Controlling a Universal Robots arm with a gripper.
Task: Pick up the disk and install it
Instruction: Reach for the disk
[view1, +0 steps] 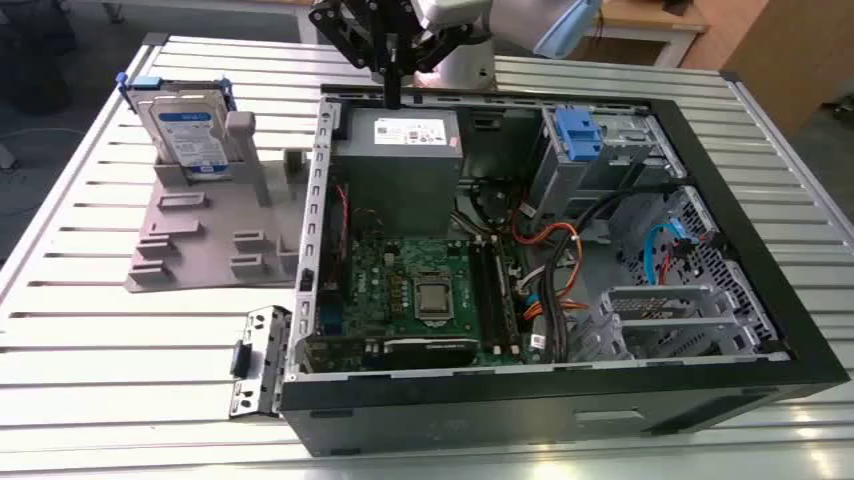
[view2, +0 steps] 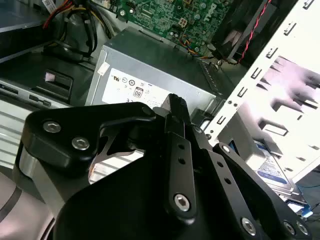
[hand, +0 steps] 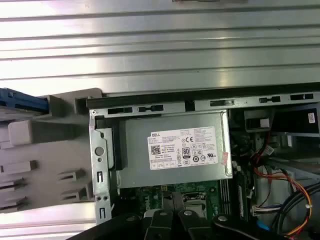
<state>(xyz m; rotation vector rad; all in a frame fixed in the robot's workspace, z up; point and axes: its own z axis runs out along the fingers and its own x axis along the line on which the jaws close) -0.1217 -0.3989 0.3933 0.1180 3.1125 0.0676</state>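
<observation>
The slatted metal worktop (view1: 80, 380) carries an open computer case (view1: 561, 420). A grey plastic fixture (view1: 200, 240) lies just beside the case, toward the exterior view's left. A small metal bracket (view1: 260, 360) lies by the case's corner.

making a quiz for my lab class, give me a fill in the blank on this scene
1. The disk stands ___ in its grey holder.
2. The holder lies on the exterior view's ___ of the case.
3. The pincer hangs above the case, holding ___.
4. The circuit board in the case is ___.
Missing words: upright; left; nothing; green.
</observation>
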